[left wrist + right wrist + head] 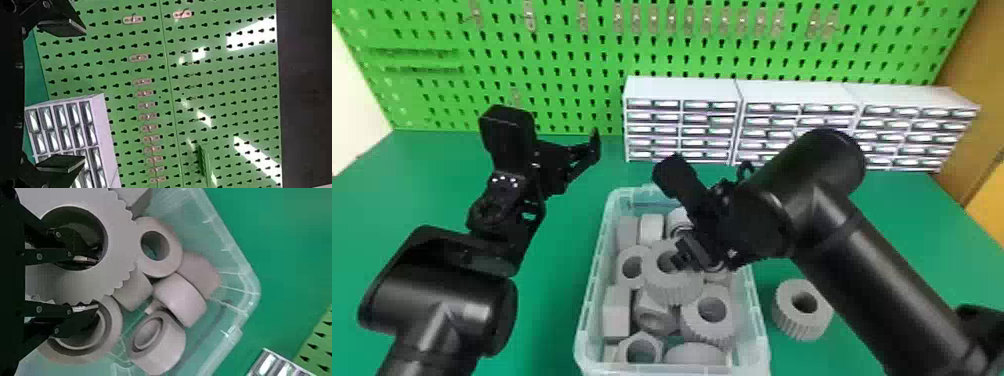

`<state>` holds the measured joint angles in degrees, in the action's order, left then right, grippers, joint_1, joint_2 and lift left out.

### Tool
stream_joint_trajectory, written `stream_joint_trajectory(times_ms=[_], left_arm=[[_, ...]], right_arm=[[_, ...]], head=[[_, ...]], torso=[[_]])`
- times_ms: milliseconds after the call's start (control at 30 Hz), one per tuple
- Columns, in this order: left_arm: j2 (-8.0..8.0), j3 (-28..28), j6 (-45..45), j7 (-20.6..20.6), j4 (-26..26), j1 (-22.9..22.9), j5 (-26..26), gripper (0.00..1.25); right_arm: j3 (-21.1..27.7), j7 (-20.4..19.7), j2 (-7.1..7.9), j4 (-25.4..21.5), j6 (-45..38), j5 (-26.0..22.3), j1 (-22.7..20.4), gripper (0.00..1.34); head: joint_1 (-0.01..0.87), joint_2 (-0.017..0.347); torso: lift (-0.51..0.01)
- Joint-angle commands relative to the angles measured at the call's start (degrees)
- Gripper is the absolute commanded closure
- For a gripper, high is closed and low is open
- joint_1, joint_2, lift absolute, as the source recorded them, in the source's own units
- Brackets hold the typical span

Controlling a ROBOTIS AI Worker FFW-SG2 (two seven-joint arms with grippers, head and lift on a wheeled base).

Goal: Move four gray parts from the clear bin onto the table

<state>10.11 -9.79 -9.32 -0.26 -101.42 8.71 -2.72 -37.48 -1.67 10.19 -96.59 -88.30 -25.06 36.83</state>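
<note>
Well, one gray toothed ring (802, 325) sits on the green worktop (557, 300), just beside the clear bin (757, 327) on its right side. At least ten more gray parts crowd the bin, two of them clearly toothed rings: the upper gear (669, 290) and the nearer gear (709, 327). A hex nut (659, 345) lies toward the near end.

The right pincer (694, 255) is down at the bin with its fingers part-way apart, one in the hole of the upper gear and one outside its rim; whether they press on it, I cannot tell. The left pincer (559, 162) is over the worktop to the left of the bin, its fingers spread wide and holding nothing.

Behind stands a green pegboard (557, 60) carrying more than a dozen small metal hooks, with three white drawer cabinets, set side by side, in front of it. A pale wall (347, 105) shows at the left and a brown panel (977, 65) at the right. The right arm (872, 280) slants across the worktop, overlapping the loose ring's edge, and its wrist covers part of the bin's far right corner.
</note>
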Motion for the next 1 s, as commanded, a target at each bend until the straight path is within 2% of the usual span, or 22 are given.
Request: stream_joint_trajectory(times_ms=[0, 367, 633, 967], left_arm=[[0.0, 0.03, 0.0, 0.0, 0.0, -0.1, 0.0, 0.14], [0.0, 0.21, 0.0, 0.0, -0.09, -0.89, 0.09, 0.14], [0.0, 0.3, -1.76, 0.0, -0.7, -0.97, -0.97, 0.14], [0.0, 0.65, -2.02, 0.0, -1.5, -1.33, -0.27, 0.13]], right_arm=[[3.03, 0.0, -0.18, -1.49, 2.61, 0.36, -1.23, 1.1], [10.23, 0.0, 0.18, -7.03, 1.73, 4.93, -3.25, 1.1], [16.47, 0.0, 1.58, -10.81, -1.08, 7.13, -6.33, 1.1], [24.91, 0.0, 2.99, -11.51, -1.78, 8.44, -11.51, 1.1]], head=[[0.686, 0.026], [0.686, 0.026], [0.686, 0.026], [0.686, 0.026]], torso=[[-0.05], [-0.05], [-0.05], [-0.05]])
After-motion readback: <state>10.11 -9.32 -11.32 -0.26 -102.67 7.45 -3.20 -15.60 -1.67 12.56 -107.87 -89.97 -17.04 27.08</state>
